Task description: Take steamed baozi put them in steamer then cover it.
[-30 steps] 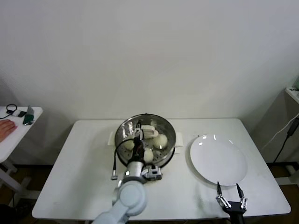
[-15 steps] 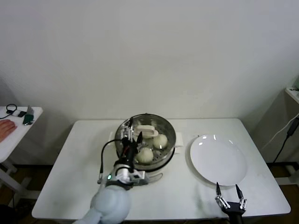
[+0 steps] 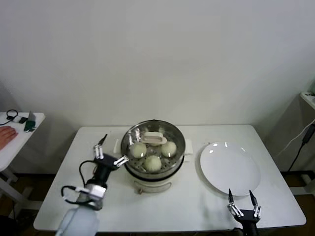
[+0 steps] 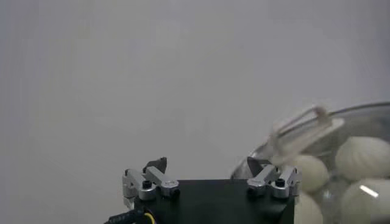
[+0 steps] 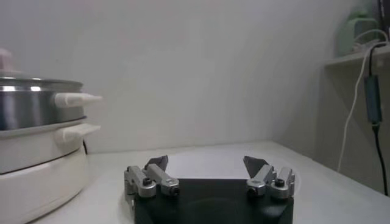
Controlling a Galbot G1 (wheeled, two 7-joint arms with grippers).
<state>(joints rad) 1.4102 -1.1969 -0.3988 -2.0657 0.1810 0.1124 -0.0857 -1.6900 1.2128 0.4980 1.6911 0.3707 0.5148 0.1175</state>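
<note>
While the white tabletop (image 3: 197,196) carries everything, the steamer (image 3: 153,162) stands at its middle with the cover (image 3: 152,142) seated on it. The white plate (image 3: 230,168) lies just right of the steamer. Four steamed baozi (image 3: 153,162) show through the glass. The left claw (image 3: 109,152) spreads wide, empty, beside the steamer's left; the right claw (image 3: 242,201) gapes wide, empty, just in front of the plate.

Under the cover (image 3: 153,139), three steamed baozi (image 3: 153,163) show plainly in the head view; a fourth is mostly hidden by the cover's handle. The head view's lower edge cuts off the right pincer (image 3: 242,205) at its base. In the left wrist view the steamer (image 4: 341,176) is cut off by the frame's edge, its cover blurred.
</note>
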